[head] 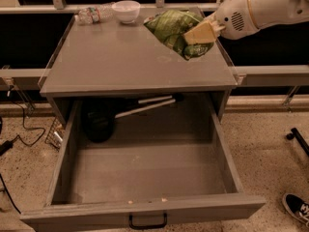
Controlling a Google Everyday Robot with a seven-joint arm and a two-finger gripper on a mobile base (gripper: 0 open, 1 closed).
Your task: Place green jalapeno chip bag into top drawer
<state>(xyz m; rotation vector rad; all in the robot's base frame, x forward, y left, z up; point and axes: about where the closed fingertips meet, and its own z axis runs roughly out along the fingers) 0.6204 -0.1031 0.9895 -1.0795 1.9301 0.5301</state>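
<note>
the pincer (201,33) sits at about 2 o'clock over the bench (120,62), at the end of the white arm (263,7) that reaches in from the 2 o'clock corner of the view. its tan fingers are clamped on the right-hand part of the green jalapeno chip bag (169,25), which hangs crumpled to the pincer's 9 o'clock, above the back right part of the bench top. whether the bag's lowest fold brushes the surface or is clear of it cannot be told.

the top drawer (145,175) is already pulled well out towards 6 o'clock, its black handle (147,221) on the front panel at the bottom edge. its floor is mostly bare; a dark round utensil (99,122) with a pale long handle lies in the back left, at about 10 o'clock within the drawer.

so, by my reading, the grasp is made and the drawer stands ready. what is left is the carry: bring the bag from 2 o'clock forward past the bench's front edge, lower it over the open floor near the middle or right, clear of the utensil, and let go.

at 11 o'clock on the bench, a clear bottle (94,14) lies on its side just beside a white bowl (125,9), both well apart from the bag's likely path.
</note>
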